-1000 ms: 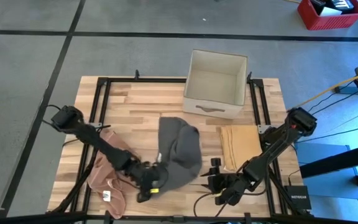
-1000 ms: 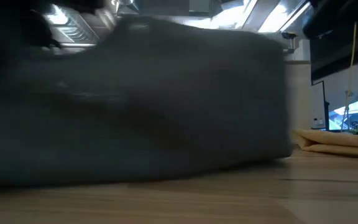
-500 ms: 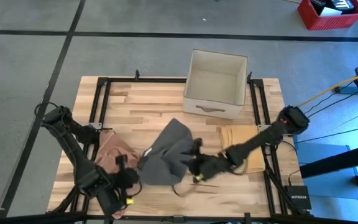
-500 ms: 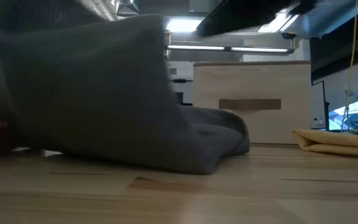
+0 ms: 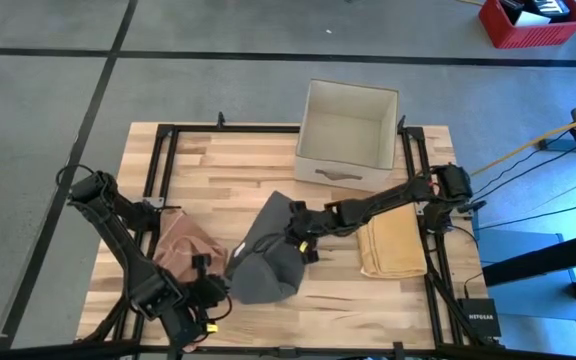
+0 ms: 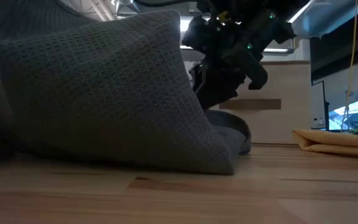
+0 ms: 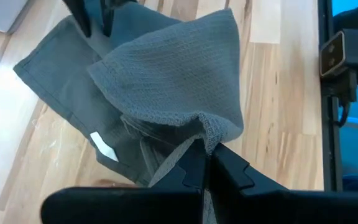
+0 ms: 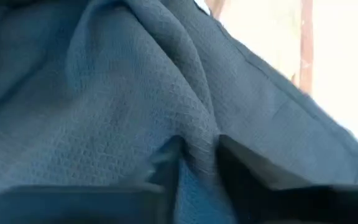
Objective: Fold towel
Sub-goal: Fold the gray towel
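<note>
Three cloths lie on the table: a grey waffle-weave towel (image 5: 266,262) at centre, a pink one (image 5: 180,245) at nine o'clock, partly hidden, a folded tan one (image 5: 391,240) at three o'clock. Left gripper (image 7: 205,163) clenches the grey towel; right gripper (image 8: 199,163) is closing on its fold.

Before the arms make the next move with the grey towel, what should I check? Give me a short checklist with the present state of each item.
1. Left tool shut on grey towel corner: ok.
2. Right tool gripping the towel's far edge: cannot tell; cloth lies between its fingers.
3. Towel spread flat for folding: not ok, it is bunched.
4. Tan towel apart from the grey one: ok.
5. Pink cloth clear of the grey towel: cannot tell, edges meet.
</note>
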Motion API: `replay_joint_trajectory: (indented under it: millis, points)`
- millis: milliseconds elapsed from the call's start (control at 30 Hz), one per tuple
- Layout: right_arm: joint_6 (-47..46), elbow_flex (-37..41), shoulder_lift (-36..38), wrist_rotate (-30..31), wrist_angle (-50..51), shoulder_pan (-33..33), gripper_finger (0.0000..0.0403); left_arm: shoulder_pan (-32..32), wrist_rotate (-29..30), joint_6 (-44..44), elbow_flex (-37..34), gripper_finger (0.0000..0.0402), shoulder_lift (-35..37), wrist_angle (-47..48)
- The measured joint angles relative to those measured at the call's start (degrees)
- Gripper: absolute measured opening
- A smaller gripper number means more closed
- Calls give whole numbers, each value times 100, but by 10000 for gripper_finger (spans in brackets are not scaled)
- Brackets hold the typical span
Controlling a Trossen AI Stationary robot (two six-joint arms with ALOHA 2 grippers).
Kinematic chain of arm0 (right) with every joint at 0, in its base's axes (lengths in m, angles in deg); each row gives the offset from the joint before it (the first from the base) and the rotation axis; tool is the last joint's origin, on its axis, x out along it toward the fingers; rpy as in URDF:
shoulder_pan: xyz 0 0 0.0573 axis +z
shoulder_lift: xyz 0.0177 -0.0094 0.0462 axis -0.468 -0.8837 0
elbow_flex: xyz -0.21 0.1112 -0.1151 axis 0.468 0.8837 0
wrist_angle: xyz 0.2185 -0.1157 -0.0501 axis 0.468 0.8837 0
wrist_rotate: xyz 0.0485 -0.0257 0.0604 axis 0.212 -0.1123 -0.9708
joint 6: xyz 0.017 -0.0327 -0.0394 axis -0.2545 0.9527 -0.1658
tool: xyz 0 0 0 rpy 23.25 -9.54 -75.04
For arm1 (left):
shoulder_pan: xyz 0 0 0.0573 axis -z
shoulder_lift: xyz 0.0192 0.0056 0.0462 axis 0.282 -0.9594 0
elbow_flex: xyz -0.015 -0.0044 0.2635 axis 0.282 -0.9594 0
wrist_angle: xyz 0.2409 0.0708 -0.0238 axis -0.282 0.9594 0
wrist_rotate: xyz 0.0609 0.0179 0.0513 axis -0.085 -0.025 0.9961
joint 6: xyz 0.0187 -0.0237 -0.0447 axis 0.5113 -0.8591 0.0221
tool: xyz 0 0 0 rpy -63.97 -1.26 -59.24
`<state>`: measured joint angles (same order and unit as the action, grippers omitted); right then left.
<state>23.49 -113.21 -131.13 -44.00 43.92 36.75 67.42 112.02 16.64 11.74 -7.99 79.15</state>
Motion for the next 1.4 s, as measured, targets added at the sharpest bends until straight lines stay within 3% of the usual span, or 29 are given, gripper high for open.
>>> replay_joint_trajectory:
  millis: [67, 133, 333, 500, 567, 767, 1000, 1167, 1400]
  points:
    - [195, -4, 29, 144, 91, 5, 42, -2, 1, -15, 0, 2, 0, -2]
    - [336, -4, 54, 391, 200, 28, 16, -13, 0, -26, 0, 2, 0, -2]
    - [-116, -9, 929, 1730, 1593, 825, 7, 38, 0, -105, 0, 2, 0, -4]
    - [-1395, -11, 1790, 3220, 3065, 2026, 4, 77, 0, -171, 0, 2, -22, -2]
    - [-2168, -11, 1897, 3451, 3462, 2499, 7, 74, -23, -195, 0, 2, -96, -3]
    - [-4017, -8, 1668, 3412, 4116, 3756, 3, 66, -243, -281, 0, 2, -433, 26]
    - [-5788, 0, 1499, 3440, 5186, 4753, 3, 31, -800, -608, 0, 2, -958, 349]
    - [-6262, 0, 1503, 3055, 5204, 5094, 5, 22, -1172, -1154, -2, 3, -1439, 1189]
    - [-6909, -1, 1475, 2362, 5235, 5030, 16, -32, -1343, -1081, -2, 4, -1897, 1374]
